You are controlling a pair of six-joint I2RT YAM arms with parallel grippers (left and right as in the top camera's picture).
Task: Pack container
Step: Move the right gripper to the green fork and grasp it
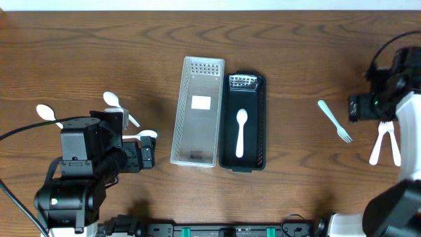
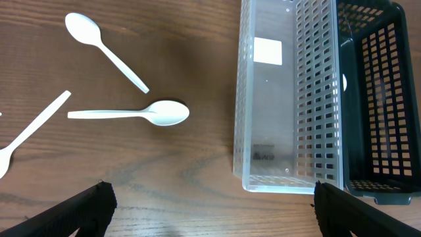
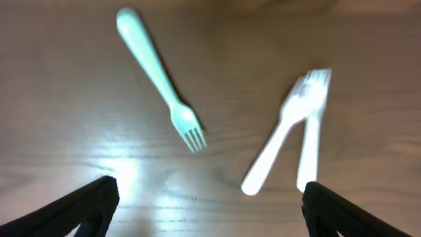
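Note:
A clear perforated container (image 1: pixel 197 112) lies at the table's middle, also in the left wrist view (image 2: pixel 289 99). A black perforated container (image 1: pixel 262 125) touches its right side and holds one white spoon (image 1: pixel 241 131). Three white spoons lie left: (image 1: pixel 45 112), (image 1: pixel 118 105), (image 1: pixel 141 135); the left wrist view shows them too (image 2: pixel 105 52), (image 2: pixel 131 113), (image 2: pixel 26 138). A pale green fork (image 1: pixel 334 120) (image 3: pixel 161 85) and two white forks (image 1: pixel 385 141) (image 3: pixel 296 131) lie right. My left gripper (image 1: pixel 147 153) (image 2: pixel 210 214) is open and empty, left of the clear container. My right gripper (image 1: pixel 360 107) (image 3: pixel 210 204) is open and empty above the forks.
The black container (image 2: pixel 375 99) shows at the right edge of the left wrist view. Bare wooden table surrounds the containers. The arm bases stand at the front left and front right corners.

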